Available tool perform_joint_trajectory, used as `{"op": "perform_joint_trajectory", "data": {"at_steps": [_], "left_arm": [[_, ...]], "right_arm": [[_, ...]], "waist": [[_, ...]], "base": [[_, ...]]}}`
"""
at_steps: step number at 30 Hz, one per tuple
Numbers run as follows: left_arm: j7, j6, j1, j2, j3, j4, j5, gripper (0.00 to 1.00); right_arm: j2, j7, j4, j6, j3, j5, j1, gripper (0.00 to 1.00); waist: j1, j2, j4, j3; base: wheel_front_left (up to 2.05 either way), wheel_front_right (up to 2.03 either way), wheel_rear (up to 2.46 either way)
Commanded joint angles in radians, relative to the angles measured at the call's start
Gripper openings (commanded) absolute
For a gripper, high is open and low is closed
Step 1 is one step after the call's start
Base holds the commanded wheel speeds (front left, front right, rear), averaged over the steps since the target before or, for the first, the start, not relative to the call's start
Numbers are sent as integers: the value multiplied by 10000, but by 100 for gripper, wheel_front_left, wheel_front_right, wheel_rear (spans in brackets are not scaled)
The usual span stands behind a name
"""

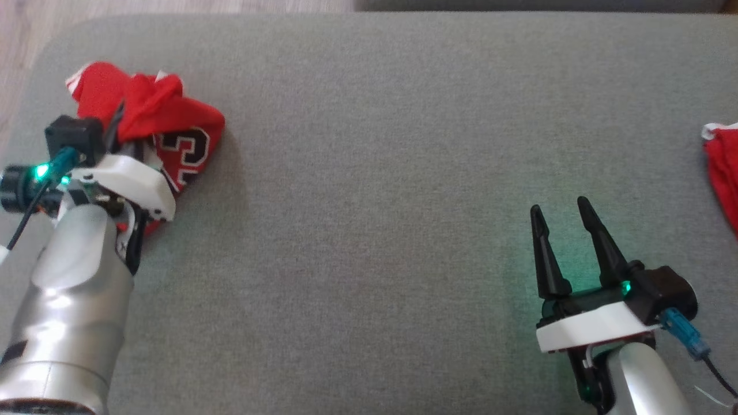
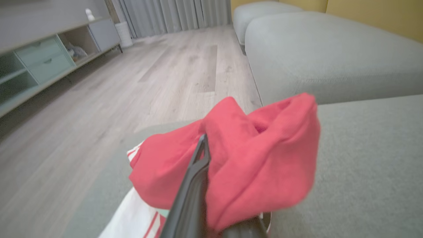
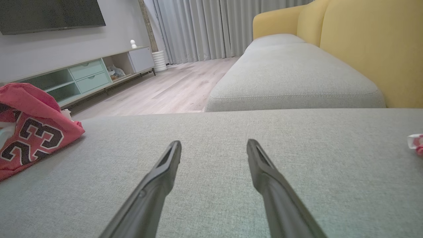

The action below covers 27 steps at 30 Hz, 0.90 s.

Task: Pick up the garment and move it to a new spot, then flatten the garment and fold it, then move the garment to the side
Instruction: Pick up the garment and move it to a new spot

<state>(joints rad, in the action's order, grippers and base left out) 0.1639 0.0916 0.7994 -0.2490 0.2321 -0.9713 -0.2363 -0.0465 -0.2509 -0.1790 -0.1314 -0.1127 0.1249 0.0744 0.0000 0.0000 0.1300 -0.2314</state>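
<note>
Pinching garment (image 2: 264, 158), left claw (image 2: 203, 143) (fabric bunched around)

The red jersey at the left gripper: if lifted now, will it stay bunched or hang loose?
Probably floppy: the red jersey lies crumpled in soft folds, so it would likely drape from the left gripper, shut on one fold. It looks thin, so probably light.

**Buried, blurred, cut off**

The garment (image 1: 173, 109) swallows most of the left gripper (image 2: 204, 145), with one finger buried under cloth that is blurred in the left wrist view. A red cloth (image 1: 722, 173) is cut off by the head view's right edge.
</note>
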Motion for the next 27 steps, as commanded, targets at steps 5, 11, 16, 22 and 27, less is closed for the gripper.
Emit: {"op": "perform_joint_trajectory", "data": {"at_steps": [5, 11, 16, 22, 27], "left_arm": [[723, 27, 839, -512, 109, 750, 299, 0], [934, 146, 1156, -389, 647, 2308, 659, 0], [707, 282, 1367, -425, 1218, 3673, 762, 0], [-426, 369, 1330, -614, 2003, 5558, 445, 0], [-2024, 386, 1000, -877, 2683, 7086, -265, 0]], "right_arm": [[-40, -109, 188, 7, -297, 225, 241, 100], [-39, -109, 188, 7, -229, 507, 101, 100], [-38, -109, 155, 7, -222, 697, -13, 100], [-38, -109, 201, 7, -194, 893, -20, 100], [-38, -109, 259, 7, -144, 1012, 19, 100]], "waist": [[0, 0, -257, 595], [0, 0, -502, 1188], [0, 0, -644, 1480], [0, 0, -846, 1736], [0, 0, -1153, 1840]], "base": [[0, 0, 0], [0, 0, 0], [0, 0, 0], [0, 0, 0], [0, 0, 0]]}}
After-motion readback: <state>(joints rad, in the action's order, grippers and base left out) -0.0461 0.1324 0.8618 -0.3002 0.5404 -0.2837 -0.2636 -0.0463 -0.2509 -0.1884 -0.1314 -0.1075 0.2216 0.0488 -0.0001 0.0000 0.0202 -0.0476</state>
